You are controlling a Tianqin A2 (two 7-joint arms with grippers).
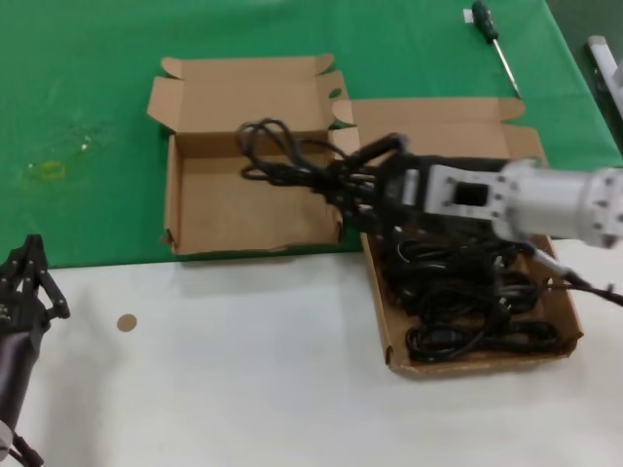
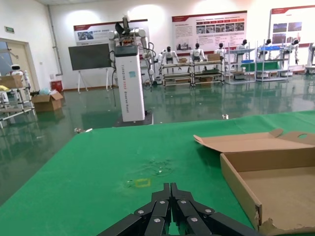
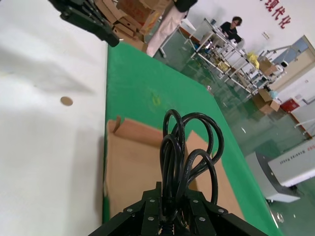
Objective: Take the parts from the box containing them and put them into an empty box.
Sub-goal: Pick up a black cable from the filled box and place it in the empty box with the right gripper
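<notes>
Head view shows the tabletop (image 1: pixel 243 370) carrying the fuller box (image 1: pixel 565 302) at lower right, with cords (image 1: pixel 477 311) still heaped in it, and the empty box (image 1: pixel 204 209) at upper centre-left, lid open to receive them. The right tool (image 1: pixel 336 185), clenched on a cord bundle (image 1: pixel 268 146), holds it above the empty box's right half, apparently for release. The left tool (image 1: pixel 34 277), closed on nothing, waits at lower left.

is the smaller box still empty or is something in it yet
Empty. The smaller box shows only bare cardboard floor; the cord bundle hangs above it, clamped in the right gripper.
</notes>
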